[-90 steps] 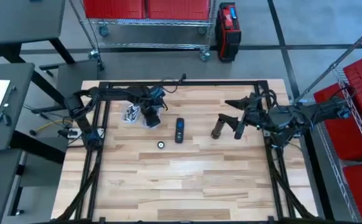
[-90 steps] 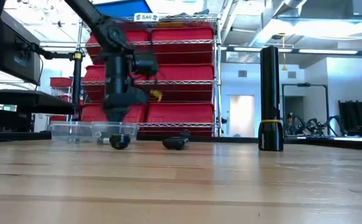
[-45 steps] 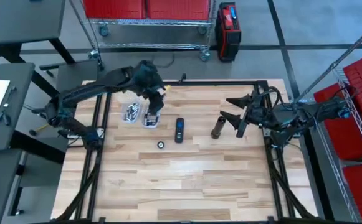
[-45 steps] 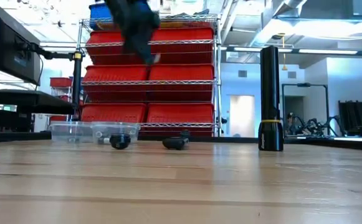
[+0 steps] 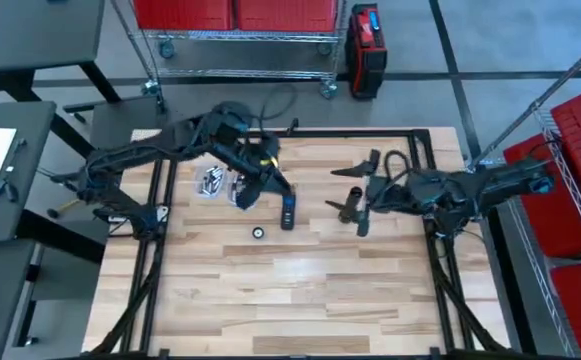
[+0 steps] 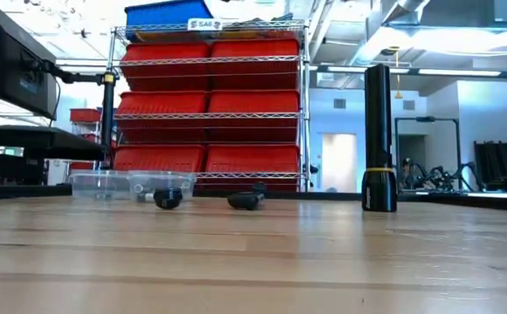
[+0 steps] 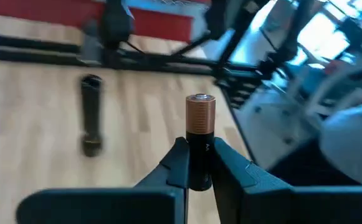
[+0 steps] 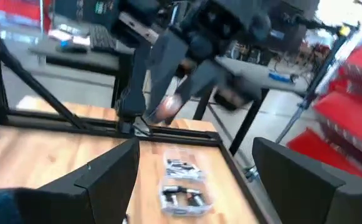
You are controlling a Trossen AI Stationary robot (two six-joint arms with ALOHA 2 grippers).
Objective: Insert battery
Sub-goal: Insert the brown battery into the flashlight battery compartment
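My left gripper (image 5: 273,181) hangs above the table between the clear battery trays (image 5: 222,186) and a black flashlight part (image 5: 288,208), shut on a copper-topped battery (image 7: 200,134). The black flashlight body (image 5: 349,206) stands upright on its end (image 6: 380,202). My right gripper (image 5: 356,197) is wide open beside it, fingers spread apart (image 8: 196,180). A small round cap (image 5: 258,233) lies on the wood. Neither gripper shows in the low view. My left gripper pinches the battery's black lower half (image 7: 199,163) between its two fingertips. The battery lies along the fingers, with its copper end (image 7: 200,112) sticking out beyond them. It is lifted clear of the table and the trays.
Two clear trays with several batteries (image 8: 179,190) sit at the table's far left. A black frame rail (image 5: 300,132) runs along the far edge. Bare wood (image 5: 290,290) fills the near half of the table. Red bins on a wire rack (image 6: 209,105) stand behind.
My left gripper has risen out of the battery tray and swung toward the table's right, toward the flashlight body, with the battery in its fingers. My right gripper has moved left, closer to the standing flashlight body, and stayed open.
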